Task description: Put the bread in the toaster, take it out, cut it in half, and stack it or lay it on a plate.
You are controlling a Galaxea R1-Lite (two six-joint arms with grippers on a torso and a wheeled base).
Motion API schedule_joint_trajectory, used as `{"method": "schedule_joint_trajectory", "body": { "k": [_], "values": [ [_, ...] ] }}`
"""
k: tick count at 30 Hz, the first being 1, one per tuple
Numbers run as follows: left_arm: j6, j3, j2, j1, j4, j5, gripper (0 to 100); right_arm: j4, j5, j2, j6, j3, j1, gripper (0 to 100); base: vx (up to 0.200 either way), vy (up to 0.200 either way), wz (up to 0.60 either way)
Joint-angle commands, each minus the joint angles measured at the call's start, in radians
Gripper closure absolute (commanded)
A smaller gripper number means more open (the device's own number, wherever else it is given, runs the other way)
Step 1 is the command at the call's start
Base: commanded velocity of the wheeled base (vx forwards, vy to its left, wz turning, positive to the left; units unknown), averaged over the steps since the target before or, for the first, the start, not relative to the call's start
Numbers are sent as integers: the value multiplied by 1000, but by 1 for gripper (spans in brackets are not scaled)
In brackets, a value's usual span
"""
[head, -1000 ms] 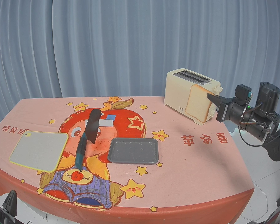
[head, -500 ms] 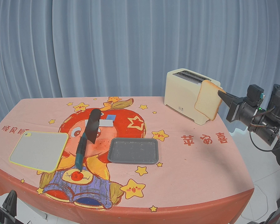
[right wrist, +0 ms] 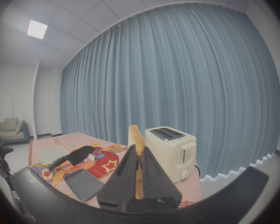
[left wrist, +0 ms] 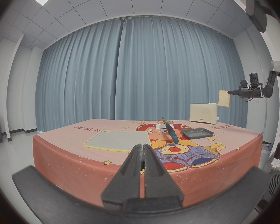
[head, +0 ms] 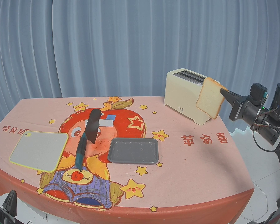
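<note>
A slice of bread (head: 210, 97) hangs upright in the air beside the right end of the cream toaster (head: 185, 95), with my right gripper (head: 223, 92) shut on its right edge. In the right wrist view the bread (right wrist: 136, 140) stands edge-on between the fingers (right wrist: 124, 165), and the toaster (right wrist: 170, 151) with its two empty slots lies just beyond. My left gripper (left wrist: 142, 157) is shut on nothing, low in front of the table's near left corner. A grey plate (head: 133, 150) and a dark knife (head: 86, 137) lie mid-table. The bread (left wrist: 224, 98) shows far off in the left wrist view.
A pale cutting board (head: 39, 150) with a yellow rim lies at the table's left. A small white and blue block (head: 106, 121) rests behind the knife. The table's right front area is bare cloth. A blue curtain hangs behind.
My right gripper has lifted the bread up from the toaster's side and drawn it slightly right. The left arm and the things on the table have not moved.
</note>
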Motion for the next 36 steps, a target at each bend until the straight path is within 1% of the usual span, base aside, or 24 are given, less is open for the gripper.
{"method": "schedule_joint_trajectory", "body": {
  "k": [1,32,36],
  "values": [
    [-1,18,1,0,0,0,100,0,1,4,0,0,0,100,0,0,0],
    [-5,18,1,0,1,5,100,0,1,-4,-6,5,6,100,0,0,0],
    [-5,18,1,0,1,5,100,0,-1,-4,-6,5,15,100,0,200,0]
  ]
}}
